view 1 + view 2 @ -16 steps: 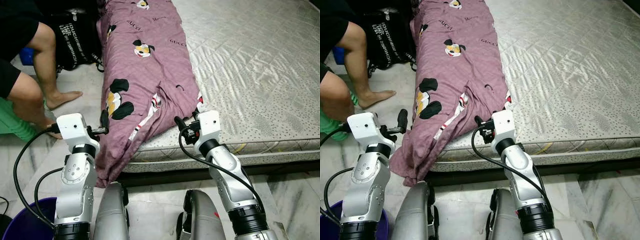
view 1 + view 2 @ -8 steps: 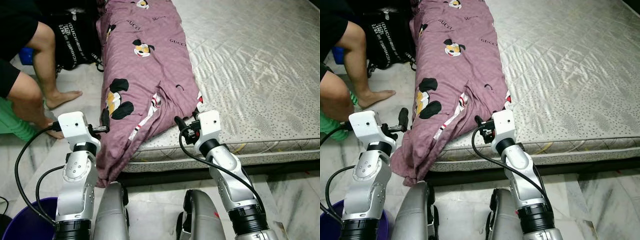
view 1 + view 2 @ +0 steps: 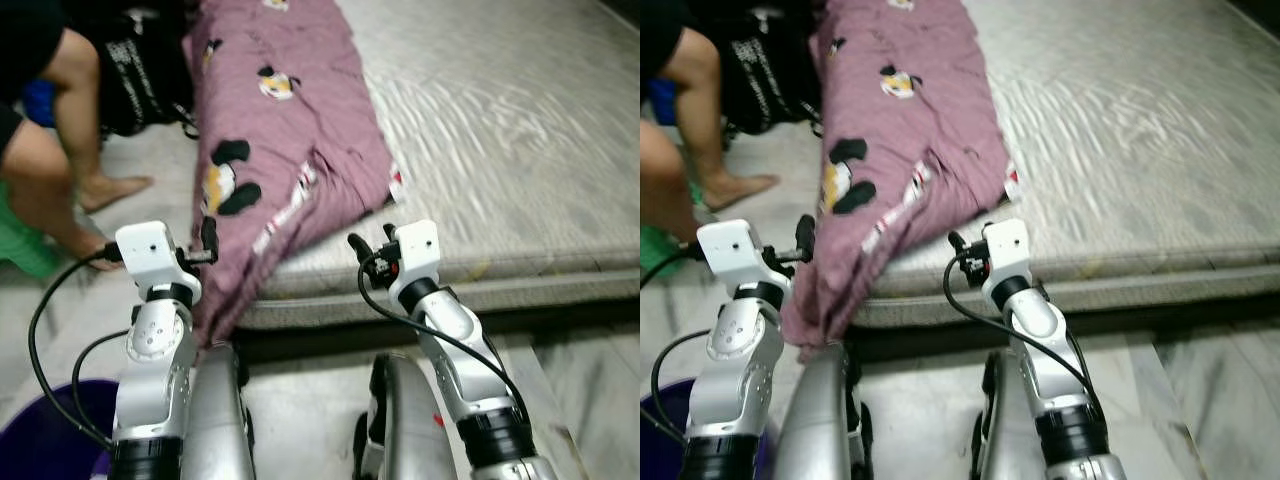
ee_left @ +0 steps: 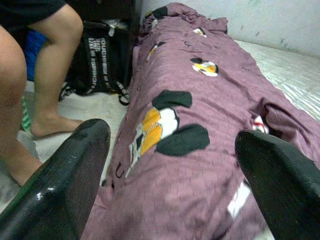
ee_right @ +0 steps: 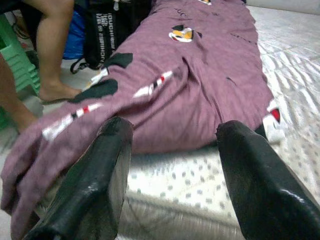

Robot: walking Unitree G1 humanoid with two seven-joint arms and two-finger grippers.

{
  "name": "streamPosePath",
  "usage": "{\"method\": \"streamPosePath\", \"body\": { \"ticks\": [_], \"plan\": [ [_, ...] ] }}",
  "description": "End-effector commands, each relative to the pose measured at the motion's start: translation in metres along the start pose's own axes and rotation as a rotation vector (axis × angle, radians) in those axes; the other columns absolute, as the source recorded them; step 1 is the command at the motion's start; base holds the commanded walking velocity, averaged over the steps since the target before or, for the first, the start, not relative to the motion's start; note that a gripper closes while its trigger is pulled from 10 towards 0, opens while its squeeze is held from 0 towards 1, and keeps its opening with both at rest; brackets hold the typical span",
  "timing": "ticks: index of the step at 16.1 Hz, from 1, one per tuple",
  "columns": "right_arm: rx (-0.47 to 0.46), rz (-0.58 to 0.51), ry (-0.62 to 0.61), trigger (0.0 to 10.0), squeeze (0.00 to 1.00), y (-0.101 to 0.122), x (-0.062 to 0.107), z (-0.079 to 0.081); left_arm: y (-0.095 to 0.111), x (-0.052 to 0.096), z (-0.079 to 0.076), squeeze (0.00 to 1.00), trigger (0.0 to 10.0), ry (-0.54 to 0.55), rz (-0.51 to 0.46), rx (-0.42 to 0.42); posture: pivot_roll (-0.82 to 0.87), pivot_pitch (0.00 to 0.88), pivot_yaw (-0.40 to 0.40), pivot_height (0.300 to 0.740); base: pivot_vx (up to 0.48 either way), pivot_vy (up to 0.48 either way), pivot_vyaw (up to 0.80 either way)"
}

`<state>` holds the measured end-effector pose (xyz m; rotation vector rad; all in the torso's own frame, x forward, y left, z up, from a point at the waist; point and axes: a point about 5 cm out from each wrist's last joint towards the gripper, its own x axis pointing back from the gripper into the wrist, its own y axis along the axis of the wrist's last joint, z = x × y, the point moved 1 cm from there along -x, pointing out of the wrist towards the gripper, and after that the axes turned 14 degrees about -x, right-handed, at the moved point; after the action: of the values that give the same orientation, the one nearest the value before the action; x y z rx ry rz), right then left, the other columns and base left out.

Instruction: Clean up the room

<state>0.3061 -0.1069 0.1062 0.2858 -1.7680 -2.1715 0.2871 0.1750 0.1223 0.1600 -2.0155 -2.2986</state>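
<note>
A purple blanket point(image 3: 290, 120) printed with cartoon mice lies along the left side of a grey quilted mattress point(image 3: 520, 130), and its near end hangs over the mattress edge toward the floor. My left gripper point(image 3: 208, 235) is raised just left of that hanging end, open and empty. Up at the mattress's front edge, my right gripper point(image 3: 358, 245) is also open, a little right of the blanket's near corner. Along the left wrist's fingers point(image 4: 75, 170) the blanket point(image 4: 200, 100) lies straight ahead. The right wrist's fingers point(image 5: 105, 175) frame the blanket's side point(image 5: 190, 90) and the mattress edge.
A person's bare legs point(image 3: 70, 130) stand on the floor at the left, beside a black bag point(image 3: 145, 80). A green stool point(image 3: 20, 250) is at the left edge. A purple bucket point(image 3: 50, 420) sits by my left leg. Pale tiled floor runs below the mattress.
The whole picture has shifted and blurred, so the camera has moved. Both arms keep the same raised pose with fingers apart, and the blanket lies as before.
</note>
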Motion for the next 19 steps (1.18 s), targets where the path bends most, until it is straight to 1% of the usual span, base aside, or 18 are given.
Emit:
{"method": "streamPosePath", "body": {
  "ticks": [1, 4, 7, 9, 12, 15, 18, 19],
  "plan": [
    [-0.002, -0.005, -0.010, 10.0, 0.00, 0.0004, 0.0013, -0.0034, -0.0010, 0.0008, -0.0012, 0.00, 10.0, 0.000, 0.000, -0.003, 0.04, 0.120, -0.057, 0.532, 0.000, 0.000, 0.00],
    [-0.004, -0.004, -0.009, 10.0, 0.00, 0.0002, 0.0011, -0.0033, 0.0011, 0.0013, 0.0019, 0.00, 10.0, 0.007, -0.016, 0.010, 0.04, 0.120, -0.057, 0.532, 0.000, 0.000, 0.00],
    [-0.005, -0.007, -0.009, 10.0, 0.00, 0.0006, 0.0004, -0.0031, 0.0010, 0.0016, 0.0031, 0.00, 10.0, 0.005, -0.020, 0.015, 0.04, 0.124, -0.057, 0.532, 0.255, 0.000, 0.00],
    [0.005, -0.007, -0.005, 10.0, 0.00, 0.0010, 0.0000, -0.0027, 0.0014, 0.0015, 0.0031, 0.00, 10.0, 0.002, -0.025, 0.017, 0.04, 0.126, -0.056, 0.532, 0.315, 0.000, 0.00],
    [-0.005, -0.009, -0.006, 10.0, 0.00, 0.0012, -0.0007, -0.0024, 0.0018, 0.0012, 0.0031, 0.00, 10.0, -0.004, -0.028, 0.019, 0.04, 0.131, -0.052, 0.532, 0.347, 0.000, 0.00],
    [-0.011, -0.009, -0.006, 10.0, 0.00, 0.0013, -0.0011, -0.0022, 0.0020, 0.0005, 0.0023, 0.00, 10.0, -0.011, -0.028, 0.021, 0.04, 0.131, -0.051, 0.532, 0.480, 0.000, 0.00],
    [-0.012, -0.009, -0.006, 10.0, 0.00, 0.0013, -0.0012, -0.0020, 0.0007, 0.0000, 0.0019, 0.00, 10.0, -0.009, -0.017, 0.022, 0.04, 0.133, -0.049, 0.532, 0.315, 0.000, 0.00],
    [-0.013, -0.009, -0.006, 10.0, 0.00, 0.0012, -0.0011, -0.0021, 0.0000, -0.0003, 0.0006, 0.00, 10.0, -0.012, -0.011, 0.037, 0.04, 0.133, -0.049, 0.532, 0.000, 0.000, 0.00]
  ]
}}
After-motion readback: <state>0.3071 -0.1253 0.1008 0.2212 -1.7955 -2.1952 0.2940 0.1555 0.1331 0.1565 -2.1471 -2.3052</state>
